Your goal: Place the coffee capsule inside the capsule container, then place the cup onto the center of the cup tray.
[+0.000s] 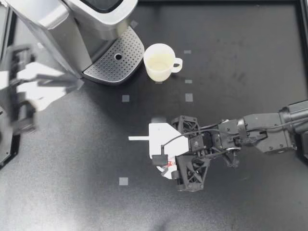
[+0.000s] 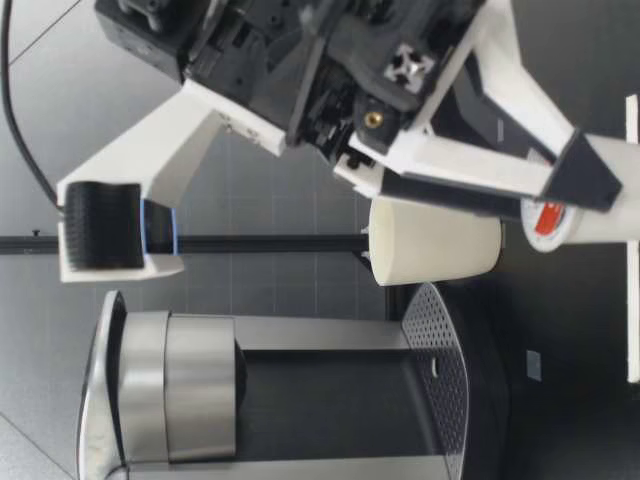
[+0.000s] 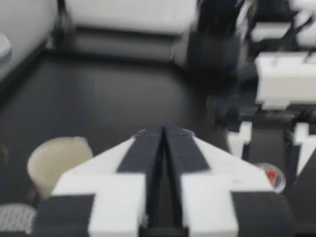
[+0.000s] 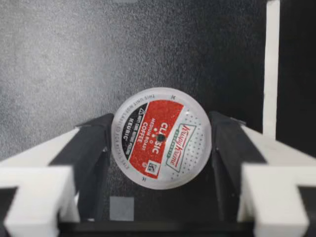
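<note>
Pinches the coffee capsule (image 4: pixel 162 138) between both fingers of my right gripper (image 1: pixel 163 163), foil lid facing up, axis vertical, well apart from the cup (image 1: pixel 160 61) beside the cup tray (image 1: pixel 115 57). Holds my left gripper (image 1: pixel 70 83) pressed together near the coffee machine (image 1: pixel 62 24).

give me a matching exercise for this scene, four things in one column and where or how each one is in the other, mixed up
Things:
1 cup
2 coffee capsule
3 left gripper
4 cup tray

States:
A fingers shut together, holding nothing
B on the table, held between the right gripper's fingers
C bare, at the foot of the coffee machine
D standing on the table beside the cup tray

Pairs: 1-D, 2-B, 3-A, 4-C
</note>
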`<action>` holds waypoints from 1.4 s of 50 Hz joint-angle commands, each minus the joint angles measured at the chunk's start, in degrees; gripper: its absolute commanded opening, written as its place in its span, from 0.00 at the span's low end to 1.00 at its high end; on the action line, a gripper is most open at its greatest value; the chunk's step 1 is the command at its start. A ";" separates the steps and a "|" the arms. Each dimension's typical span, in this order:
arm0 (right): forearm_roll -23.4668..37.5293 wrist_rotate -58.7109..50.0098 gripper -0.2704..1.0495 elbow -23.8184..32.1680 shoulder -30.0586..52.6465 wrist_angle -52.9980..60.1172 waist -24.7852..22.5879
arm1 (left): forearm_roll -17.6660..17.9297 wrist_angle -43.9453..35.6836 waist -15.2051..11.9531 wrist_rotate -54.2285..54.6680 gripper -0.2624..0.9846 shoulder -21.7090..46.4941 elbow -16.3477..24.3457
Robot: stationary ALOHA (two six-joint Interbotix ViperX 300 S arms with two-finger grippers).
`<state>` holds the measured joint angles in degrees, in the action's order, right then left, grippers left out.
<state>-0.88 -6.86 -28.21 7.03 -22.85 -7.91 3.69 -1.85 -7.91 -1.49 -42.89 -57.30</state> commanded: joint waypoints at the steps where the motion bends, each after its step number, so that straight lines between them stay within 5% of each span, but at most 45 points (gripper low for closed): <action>1: 0.00 -0.35 0.57 0.00 -2.11 0.00 0.26 | -0.18 10.72 -0.35 -0.18 0.30 3.25 8.26; 20: 0.09 -0.44 0.57 -4.66 -5.98 2.37 2.29 | -14.24 46.41 -0.18 3.69 0.30 19.25 33.49; 30: 0.18 -0.35 0.57 -7.56 -7.21 5.10 3.16 | -31.90 59.50 4.66 12.22 0.30 25.66 41.66; 36: 0.18 -0.26 0.57 -8.88 -7.91 5.80 3.96 | -44.30 66.88 9.05 18.81 0.30 29.88 43.77; 49: 0.62 0.53 0.57 -12.30 -10.90 8.53 4.75 | -57.48 77.08 15.12 25.84 0.30 37.97 44.74; 59: 0.88 0.70 0.57 -14.68 -12.39 10.72 4.92 | -75.67 87.45 20.04 32.78 0.30 46.58 44.03; 70: 0.88 0.88 0.57 -15.38 -12.83 11.07 4.92 | -80.42 90.44 20.48 34.98 0.30 49.22 42.19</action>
<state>-0.09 -6.06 -44.12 -4.13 -12.39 -3.34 -74.88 87.98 12.57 32.70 7.38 -14.85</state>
